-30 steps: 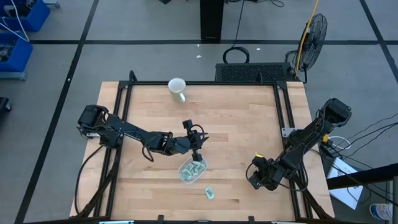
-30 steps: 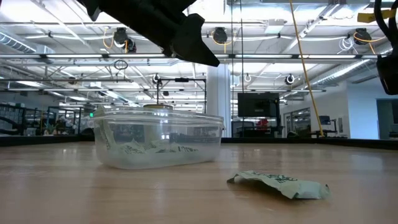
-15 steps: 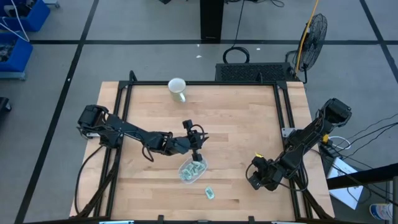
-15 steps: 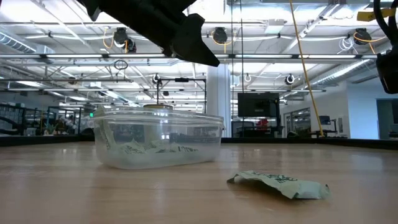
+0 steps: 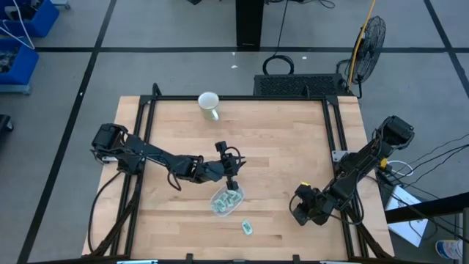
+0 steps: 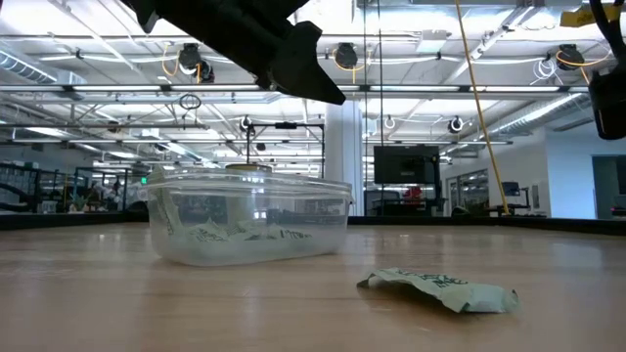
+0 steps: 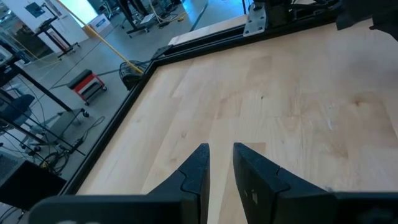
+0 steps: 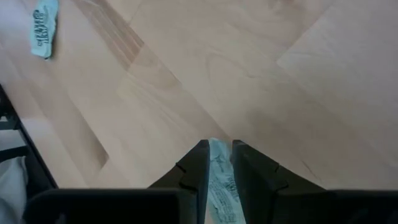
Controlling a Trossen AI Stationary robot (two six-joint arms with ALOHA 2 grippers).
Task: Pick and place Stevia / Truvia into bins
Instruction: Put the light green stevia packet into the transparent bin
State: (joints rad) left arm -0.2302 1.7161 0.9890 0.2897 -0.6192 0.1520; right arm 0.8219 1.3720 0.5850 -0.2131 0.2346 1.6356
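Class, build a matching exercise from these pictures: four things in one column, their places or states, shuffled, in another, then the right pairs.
Things:
1. white mug
2. clear bowl
3. loose sachet
4. right tool

Places or states:
A. lies on bare wood, outside the bowl
B. holds several sachets
C. stands at the table's far edge
D. part open over a sachet

Pairs: 1-C, 2-B, 3-A, 4-D
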